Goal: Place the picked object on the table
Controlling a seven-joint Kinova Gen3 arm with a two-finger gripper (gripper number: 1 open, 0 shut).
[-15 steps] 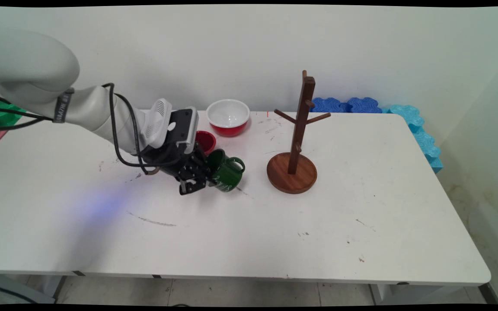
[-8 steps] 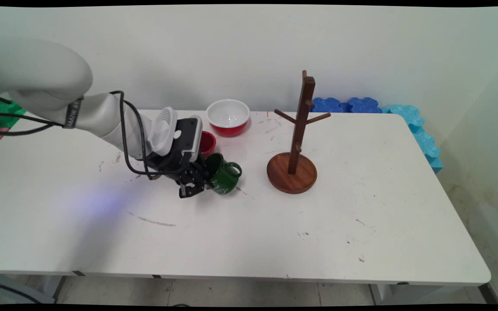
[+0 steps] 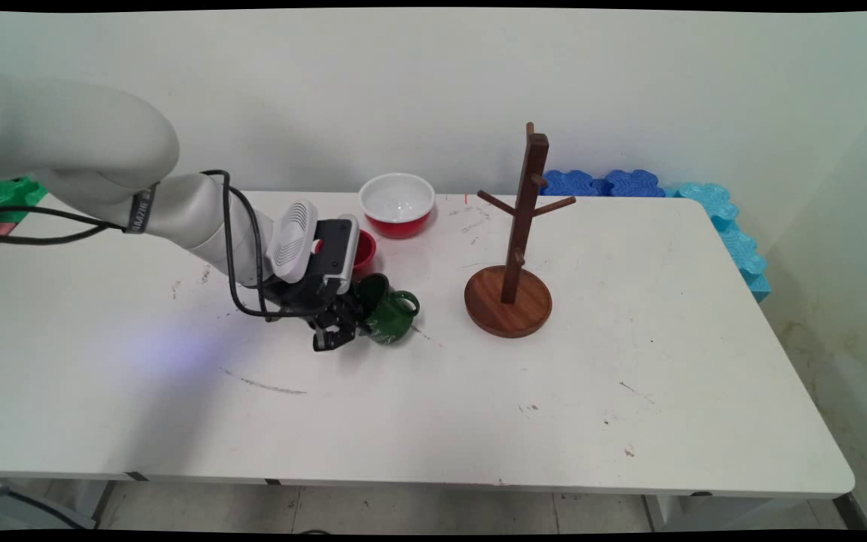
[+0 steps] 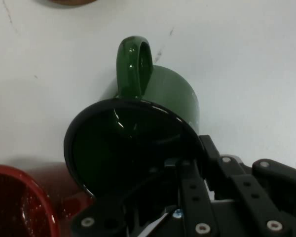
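White tabletop [image 3: 629,391] near its back edge: the claw [image 3: 343,327] is clamped on the rim of the tilted green mug [image 3: 390,316], beside 1 red cup [image 3: 362,248] and apart from the bare wooden mug tree [image 3: 520,226].

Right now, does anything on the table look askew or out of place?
Yes: the green mug is tipped, its mouth facing the tool, which grips its rim, one finger inside. A red cup sits just behind. The mug tree stands upright, its pegs bare.
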